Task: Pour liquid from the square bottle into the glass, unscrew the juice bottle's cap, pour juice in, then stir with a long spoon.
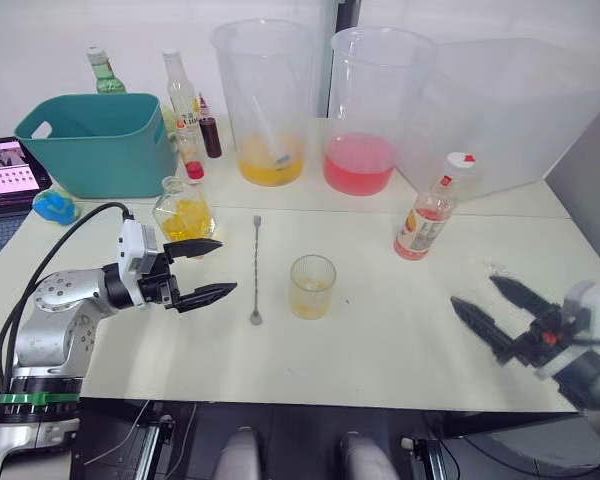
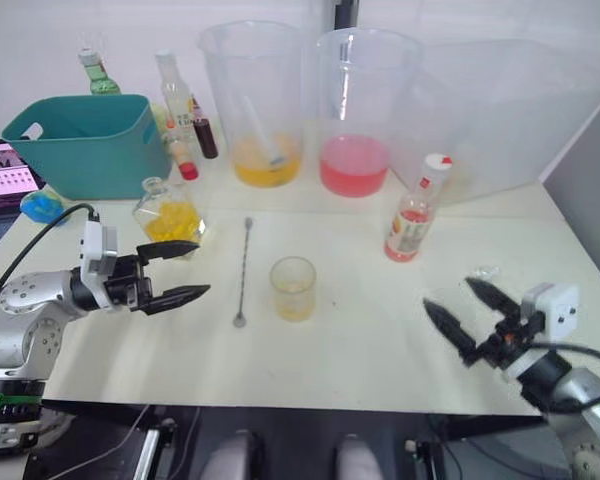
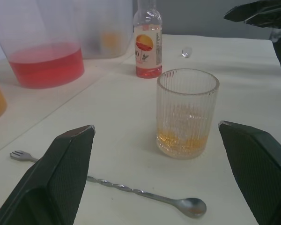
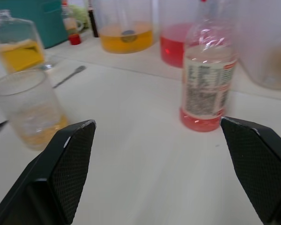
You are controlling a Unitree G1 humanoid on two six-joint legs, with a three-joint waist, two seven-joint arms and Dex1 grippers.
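Left fingers (image 1: pixel 206 268): spread wide, holding nothing; hovering over the counter (image 1: pixel 400 330) just in front of the square bottle, tips pointing toward the long spoon.
Right fingers (image 2: pixel 462 312): spread wide, empty; low over the counter's near right part, well apart from the juice bottle and aimed roughly toward it.
Square bottle (image 1: pixel 183 212): upright, just behind the left fingers; yellow liquid inside; no stopper visible on its neck.
Long spoon (image 1: pixel 256 270): flat on the counter between left fingers and glass, bowl at the near end.
Glass (image 1: pixel 312 286): upright at centre, a shallow yellow layer at the bottom, so the first pour looks done.
Juice bottle (image 1: pixel 426 216): upright, back right of the glass, a low level of pink-red liquid; juice bottle's cap (image 1: pixel 462 160) appears to be on.
Small clear object (image 2: pixel 485 270): on the counter near the right fingers; cannot tell what it is.
Step in hand (judgement): uncapping the juice bottle.
How to do it well: take the bottle body mid-label with one set of fingers, squarely, since the slim bottle could tip; bring the other onto the cap from above and twist with the body held steady. Keep clear of the glass nearby.
Behind: two large beakers (image 1: pixel 365 110), a teal bin (image 1: pixel 100 145).
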